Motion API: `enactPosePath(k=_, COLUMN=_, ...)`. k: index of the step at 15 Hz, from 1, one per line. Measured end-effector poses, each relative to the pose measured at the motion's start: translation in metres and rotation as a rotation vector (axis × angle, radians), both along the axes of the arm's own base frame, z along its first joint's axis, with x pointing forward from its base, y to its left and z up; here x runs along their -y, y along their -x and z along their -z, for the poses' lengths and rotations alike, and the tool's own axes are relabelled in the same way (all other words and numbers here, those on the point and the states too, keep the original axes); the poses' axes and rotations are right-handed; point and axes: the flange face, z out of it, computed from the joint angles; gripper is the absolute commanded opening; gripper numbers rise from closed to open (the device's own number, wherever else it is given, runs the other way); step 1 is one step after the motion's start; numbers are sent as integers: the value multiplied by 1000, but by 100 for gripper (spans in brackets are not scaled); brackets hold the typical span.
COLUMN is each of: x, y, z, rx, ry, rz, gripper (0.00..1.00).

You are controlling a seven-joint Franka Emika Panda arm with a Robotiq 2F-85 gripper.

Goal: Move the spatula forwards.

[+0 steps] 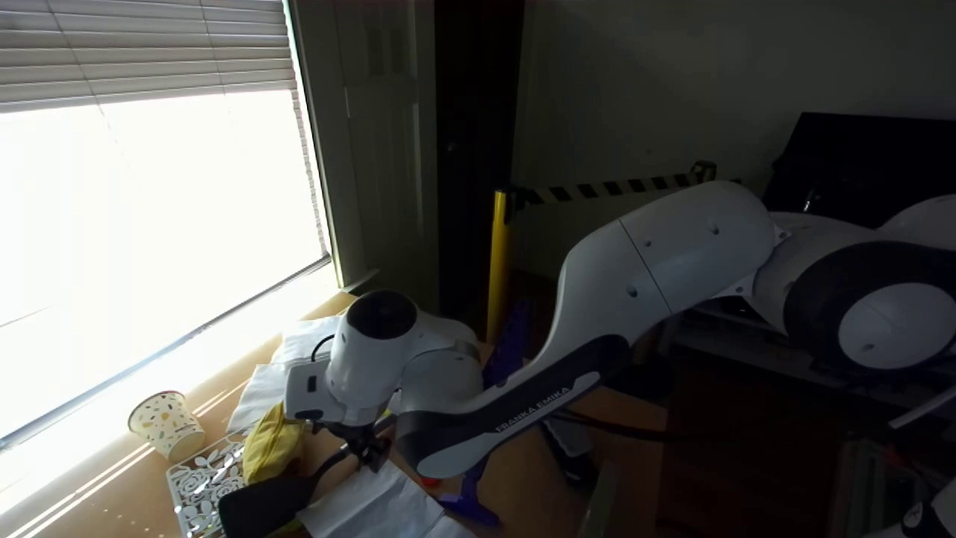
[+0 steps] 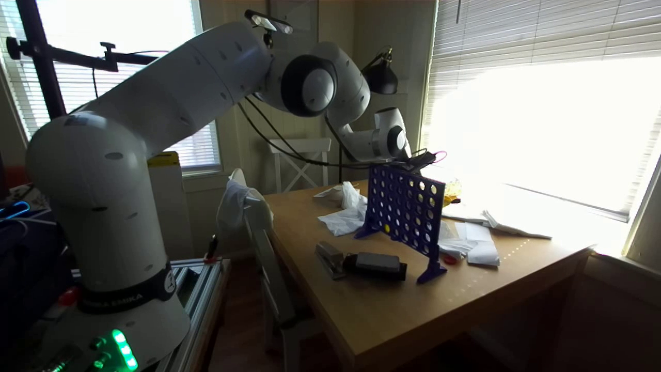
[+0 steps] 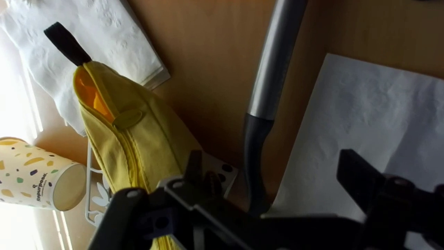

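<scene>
**Long black-and-silver spatula (image 3: pixel 262 107) lying ungripped**

Spatula lies on the light-brown wooden table (image 3: pixel 204 45), between a yellow zippered cloth pouch (image 3: pixel 156 139) and a white paper napkin (image 3: pixel 367 125); its flat black blade (image 1: pixel 263 505) shows in an exterior view, near a white openwork tray (image 1: pixel 205 480); whether blade and tray touch, cannot tell. Black two-fingered gripper (image 3: pixel 272 170) stands over the table with its fingers spread wide, nothing held; in the wrist view the dark curved neck (image 3: pixel 256 139) runs between the fingertips; how far above it they are, cannot tell.

Handling, as judged: stiff along its length, fairly light, hardly fragile; the smooth metal grip probably slick and apt to roll; the blade could swing if the hold is far from balance. Best hold likely the neck, close to its join with the metal, pinched squarely across; pouch and napkin sit near enough to be caught or dragged.
</scene>
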Motion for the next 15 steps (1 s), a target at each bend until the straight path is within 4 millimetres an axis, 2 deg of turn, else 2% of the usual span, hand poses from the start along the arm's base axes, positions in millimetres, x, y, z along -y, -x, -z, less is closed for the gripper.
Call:
enactPosePath(k=7, x=-6, y=-7, z=-1, rx=-15, ry=-37, rz=-42, gripper=100)
enactPosePath(k=15, x=-12, y=-12, z=-26, rx=-85, ry=-5, rz=-106, gripper=100)
